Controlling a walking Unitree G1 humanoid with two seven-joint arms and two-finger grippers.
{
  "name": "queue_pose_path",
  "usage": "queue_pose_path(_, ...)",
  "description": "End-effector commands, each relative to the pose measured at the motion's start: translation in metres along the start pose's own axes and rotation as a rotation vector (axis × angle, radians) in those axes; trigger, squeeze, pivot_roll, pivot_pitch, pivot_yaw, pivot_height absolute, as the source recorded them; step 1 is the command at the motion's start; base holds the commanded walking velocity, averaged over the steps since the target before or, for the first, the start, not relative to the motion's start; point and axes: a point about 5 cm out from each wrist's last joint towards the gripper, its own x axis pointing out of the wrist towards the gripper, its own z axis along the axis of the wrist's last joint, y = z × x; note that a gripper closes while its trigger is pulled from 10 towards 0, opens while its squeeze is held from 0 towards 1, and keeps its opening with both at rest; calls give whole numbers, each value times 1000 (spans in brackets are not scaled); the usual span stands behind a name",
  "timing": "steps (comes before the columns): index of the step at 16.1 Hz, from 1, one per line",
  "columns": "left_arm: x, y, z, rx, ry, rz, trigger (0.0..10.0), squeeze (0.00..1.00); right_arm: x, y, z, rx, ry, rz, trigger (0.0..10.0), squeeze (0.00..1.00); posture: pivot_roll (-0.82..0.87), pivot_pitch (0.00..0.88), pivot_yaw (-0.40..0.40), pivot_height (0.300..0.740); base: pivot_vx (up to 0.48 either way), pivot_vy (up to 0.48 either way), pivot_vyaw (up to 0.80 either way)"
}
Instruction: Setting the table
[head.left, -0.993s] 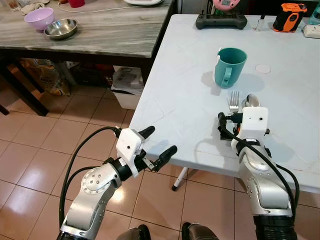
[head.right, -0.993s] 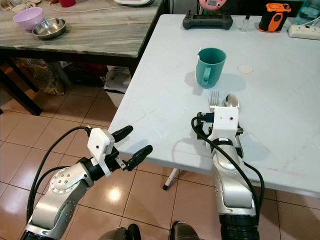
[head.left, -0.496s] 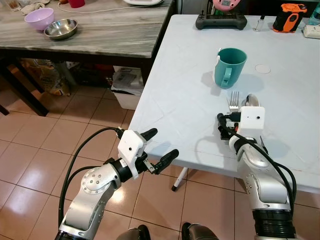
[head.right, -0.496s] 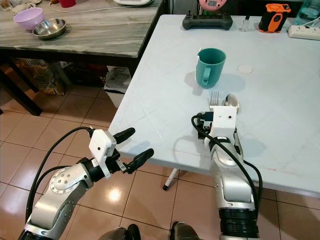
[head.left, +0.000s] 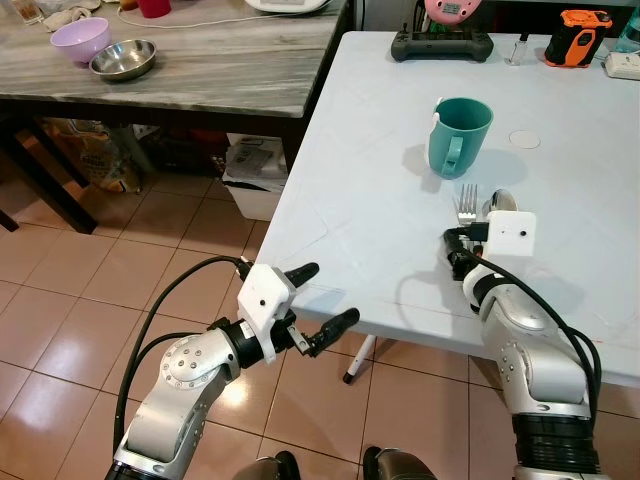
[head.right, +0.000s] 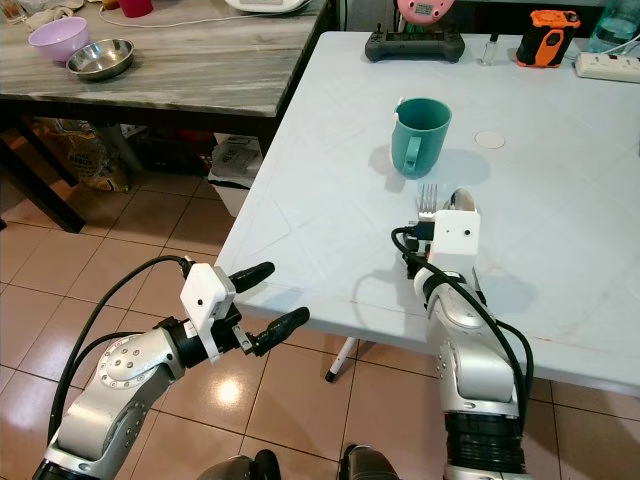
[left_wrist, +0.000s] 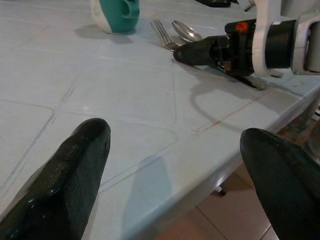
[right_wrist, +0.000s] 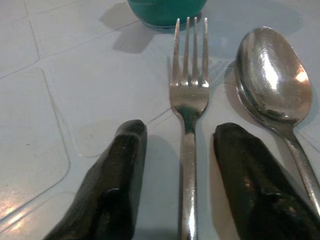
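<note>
Table, centre to right of head view: pale blue-white, faint tile-like line pattern. Mug, upper centre-right: teal. Fork and spoon, below mug: polished silver. Second table, upper left: grey wood-grain top, dark frame. On it, bowl: lilac; bowl: bare steel. Floor, lower left: glossy terracotta tiles. Device, upper right: orange and black. Both arms silver, fingers black.

Steel fork flat beside spoon; teal mug upright.
</note>
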Motion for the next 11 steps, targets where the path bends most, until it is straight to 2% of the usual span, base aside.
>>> queue_pose_path(1, -2, -1, 0, 11, 12, -17, 10000, 0, -2, 2, -30, 29, 145, 11, 0, 0, -197, 194, 88, 740, 0, 0, 0)
queue_pose_path(11, -1, 1, 1, 21, 17, -10, 10000, 0, -1, -1, -38, 106, 217, 12, 0, 0, -190, 185, 92, 740, 0, 0, 0)
